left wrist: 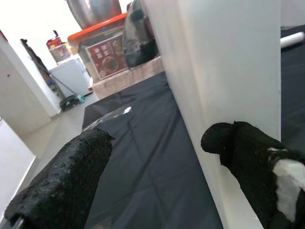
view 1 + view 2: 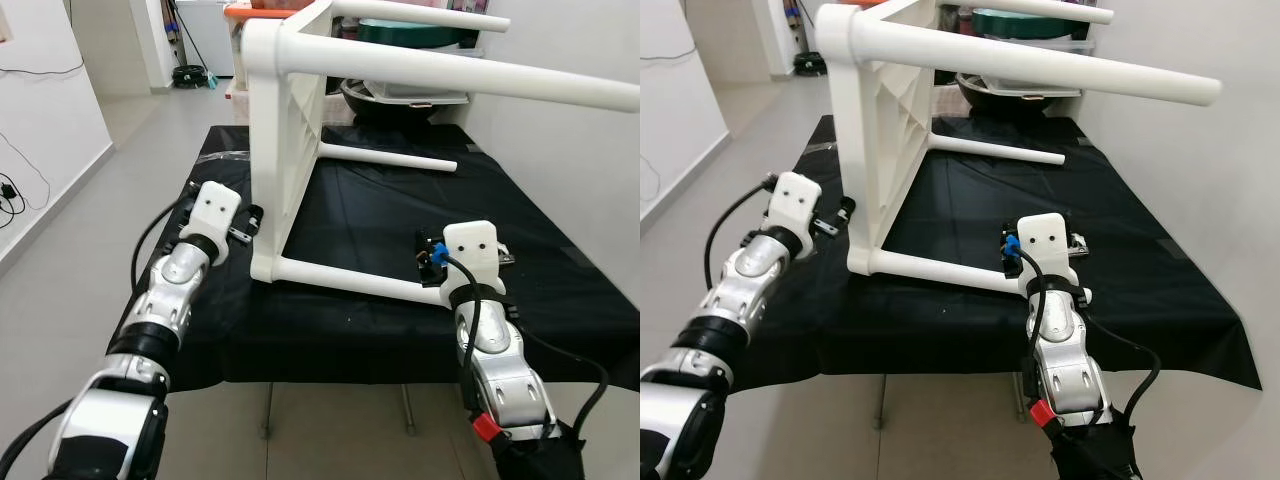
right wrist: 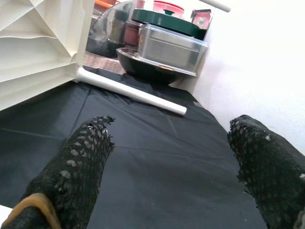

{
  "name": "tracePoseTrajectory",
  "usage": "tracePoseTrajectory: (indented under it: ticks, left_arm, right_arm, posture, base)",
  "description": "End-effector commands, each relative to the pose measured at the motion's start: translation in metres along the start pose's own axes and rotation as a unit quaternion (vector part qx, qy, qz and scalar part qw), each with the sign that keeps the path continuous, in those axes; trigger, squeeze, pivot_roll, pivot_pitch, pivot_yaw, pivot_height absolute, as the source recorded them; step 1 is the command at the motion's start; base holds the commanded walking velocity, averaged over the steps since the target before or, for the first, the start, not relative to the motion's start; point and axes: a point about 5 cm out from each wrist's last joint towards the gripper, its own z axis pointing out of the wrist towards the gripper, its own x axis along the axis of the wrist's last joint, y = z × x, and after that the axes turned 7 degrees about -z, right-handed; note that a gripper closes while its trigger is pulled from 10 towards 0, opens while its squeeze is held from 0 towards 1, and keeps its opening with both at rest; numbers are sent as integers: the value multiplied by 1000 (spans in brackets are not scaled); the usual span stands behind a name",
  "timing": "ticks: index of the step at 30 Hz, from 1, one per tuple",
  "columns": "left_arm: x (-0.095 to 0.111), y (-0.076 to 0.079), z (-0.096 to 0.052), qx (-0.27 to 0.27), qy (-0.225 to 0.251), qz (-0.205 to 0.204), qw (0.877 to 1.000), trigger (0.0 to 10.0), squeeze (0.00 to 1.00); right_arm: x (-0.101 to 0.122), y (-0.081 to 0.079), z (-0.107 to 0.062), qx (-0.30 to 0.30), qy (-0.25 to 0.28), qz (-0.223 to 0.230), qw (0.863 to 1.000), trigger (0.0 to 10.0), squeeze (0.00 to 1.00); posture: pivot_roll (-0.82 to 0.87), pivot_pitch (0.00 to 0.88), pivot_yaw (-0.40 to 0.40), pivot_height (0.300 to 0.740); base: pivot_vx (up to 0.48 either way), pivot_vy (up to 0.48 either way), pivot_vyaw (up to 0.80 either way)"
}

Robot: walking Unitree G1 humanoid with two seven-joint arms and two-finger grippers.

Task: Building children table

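The white children's table [image 2: 285, 130] lies on its side on a black-covered worktable [image 2: 560, 300], its top standing upright and its legs pointing right. One low leg [image 2: 350, 278] rests on the cloth near the front, and another leg [image 2: 390, 157] lies further back. An upper leg [image 2: 470, 72] juts out overhead. My left gripper [image 2: 250, 226] is open at the tabletop's left lower corner, with one finger [image 1: 248, 152] against the white panel. My right gripper [image 2: 430, 256] is open over the free end of the front leg, holding nothing; its fingers [image 3: 88, 148] frame bare cloth.
At the back of the worktable stand a black bowl [image 3: 147, 64], a clear plastic box with a green lid, and an orange-lidded box [image 1: 102, 50]. A white wall runs along the right. Grey floor with cables [image 2: 10, 190] lies to the left.
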Motion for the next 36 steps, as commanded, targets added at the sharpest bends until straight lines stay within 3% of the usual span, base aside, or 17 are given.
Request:
tracePoseTrajectory:
  ticks: [1, 6, 10, 15, 23, 25, 27, 28, 29, 31, 32, 34, 36]
  left_arm:
    - [7, -7, 5, 11, 7, 1, 1000, 10000, 0]
    - [10, -9, 8, 11, 1, 4, 1000, 10000, 0]
    - [6, 3, 8, -11, 9, -11, 1000, 10000, 0]
    - [-13, 34, -12, -71, 29, -44, 996, 10000, 0]
    - [-22, 54, -38, -98, 59, -52, 992, 10000, 0]
    - [-24, 60, -55, -91, 73, -54, 992, 10000, 0]
    - [-24, 60, -55, -91, 73, -54, 992, 10000, 0]
    - [-26, 61, -64, -81, 75, -57, 992, 10000, 0]
    - [-26, 61, -64, -81, 75, -57, 992, 10000, 0]
    - [-32, 63, -84, -64, 68, -62, 994, 10000, 0]
    - [-32, 63, -84, -64, 68, -62, 994, 10000, 0]
    - [-34, 62, -95, -53, 61, -63, 995, 10000, 0]
    - [-33, 62, -98, -51, 59, -63, 995, 10000, 0]
  right_arm:
    - [2, 0, -1, -4, 2, -5, 1000, 10000, 0]
    - [3, 0, -2, -4, 3, -5, 1000, 10000, 0]
    - [2, 3, -4, -9, 1, -7, 1000, 10000, 0]
    - [1, 15, -6, -30, 7, -29, 999, 10000, 0]
    - [6, 44, -5, -96, 32, -87, 991, 10000, 0]
    - [11, 59, -8, -148, 53, -131, 979, 10000, 0]
    - [11, 59, -8, -148, 53, -131, 979, 10000, 0]
    - [16, 65, -11, -176, 76, -161, 968, 10000, 0]
    - [16, 65, -11, -176, 76, -161, 968, 10000, 0]
    - [27, 69, -21, -220, 124, -226, 941, 10000, 0]
    - [27, 69, -21, -220, 124, -226, 941, 10000, 0]
    - [30, 68, -26, -232, 147, -253, 928, 10000, 0]
    - [30, 68, -27, -233, 150, -257, 926, 10000, 0]
  posture:
    - [-64, 0, -17, 740]
    - [-71, 0, -10, 740]
    - [-72, 0, -9, 740]
    - [-73, 0, -15, 740]
    - [-65, 0, -29, 740]
    - [-58, 0, -39, 740]
    - [-58, 0, -39, 740]
    - [-50, 0, -46, 740]
    - [-50, 0, -46, 740]
    - [-38, 0, -58, 740]
    - [-38, 0, -58, 740]
    - [-36, 0, -59, 740]
    - [-34, 0, -61, 740]
  base:
    - [0, 0, 0]
    - [0, 0, 0]
    - [0, 0, 0]
    - [0, 0, 0]
    - [0, 0, 0]
    - [0, 0, 0]
    - [0, 0, 0]
    - [0, 0, 0]
    - [0, 0, 0]
    - [0, 0, 0]
    - [0, 0, 0]
    - [0, 0, 0]
    - [0, 0, 0]
